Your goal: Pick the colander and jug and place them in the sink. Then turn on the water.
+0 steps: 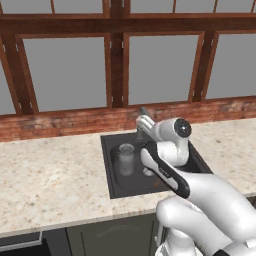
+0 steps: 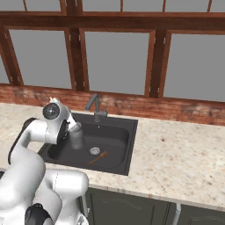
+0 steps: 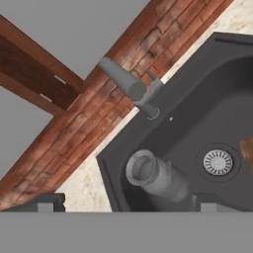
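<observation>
Sink point(image 1: 111, 170): dark basin sunk in a speckled stone counter point(image 1: 50, 180), under a brick sill and wood-framed windows point(image 1: 67, 72); also seen from the right base point(image 2: 125, 149) and from the hand point(image 3: 222, 89).
Jug point(image 1: 126, 159): upright in the basin's left part, mouth up, near the left wall; in the right base view point(image 2: 77, 139) just beside the arm's wrist; in the hand view point(image 3: 155, 177) lying across the lower frame, rim toward the basin corner.
Gripper point(image 3: 123, 206): jaws spread wide, tips on either side of the jug's base at the bottom of the hand view; contact with the jug impossible to tell.
Faucet point(image 2: 94, 107): slim and grey, at the basin's back edge, spout angled over the basin; in the hand view point(image 3: 129, 89) set against the brick.
Drain point(image 2: 94, 151): round metal, on the basin floor, right of the jug; grated disc in the hand view point(image 3: 218, 162).
Brown item point(image 2: 98, 157): thin and orange-brown, lying on the basin floor just beside the drain; kind unclear.
Arm point(image 1: 175, 150): white, bent over the basin's front right, hiding part of the basin in the left base view.
</observation>
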### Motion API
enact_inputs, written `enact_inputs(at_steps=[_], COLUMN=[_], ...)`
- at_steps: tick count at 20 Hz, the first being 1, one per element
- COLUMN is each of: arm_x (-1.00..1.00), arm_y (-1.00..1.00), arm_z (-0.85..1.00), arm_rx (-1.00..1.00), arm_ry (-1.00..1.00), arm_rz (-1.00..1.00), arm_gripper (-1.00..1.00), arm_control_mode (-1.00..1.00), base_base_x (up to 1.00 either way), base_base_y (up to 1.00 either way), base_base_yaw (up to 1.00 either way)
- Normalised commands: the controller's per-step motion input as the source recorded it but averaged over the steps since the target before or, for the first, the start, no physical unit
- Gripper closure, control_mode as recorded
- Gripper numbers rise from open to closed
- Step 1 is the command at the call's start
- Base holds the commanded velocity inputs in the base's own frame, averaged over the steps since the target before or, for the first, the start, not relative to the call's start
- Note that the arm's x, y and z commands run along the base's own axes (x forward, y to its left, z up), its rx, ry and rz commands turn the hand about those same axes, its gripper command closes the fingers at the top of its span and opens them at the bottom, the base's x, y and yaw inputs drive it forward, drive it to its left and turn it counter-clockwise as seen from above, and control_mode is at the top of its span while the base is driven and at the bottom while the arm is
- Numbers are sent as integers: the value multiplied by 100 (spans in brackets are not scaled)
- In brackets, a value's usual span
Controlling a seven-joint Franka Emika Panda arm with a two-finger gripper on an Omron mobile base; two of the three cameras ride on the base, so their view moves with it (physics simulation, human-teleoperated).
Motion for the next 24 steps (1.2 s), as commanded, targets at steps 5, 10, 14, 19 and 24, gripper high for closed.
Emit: enact_inputs(at_steps=[5,10,14,19,24], arm_x=[-87,-83,-51,-38,-34], arm_y=[-5,-19,-16,-3,0], arm_z=[91,52,58,64,42], arm_rx=[0,-6,-20,-32,-28], arm_ry=[3,12,20,15,1], arm_rz=[7,14,25,27,13], arm_gripper=[-100,-100,-100,-100,-100], arm_control_mode=[-100,-100,-100,-100,-100], base_base_x=[0,0,0,0,0], base_base_y=[0,0,0,0,0], base_base_yaw=[0,0,0,0,0])
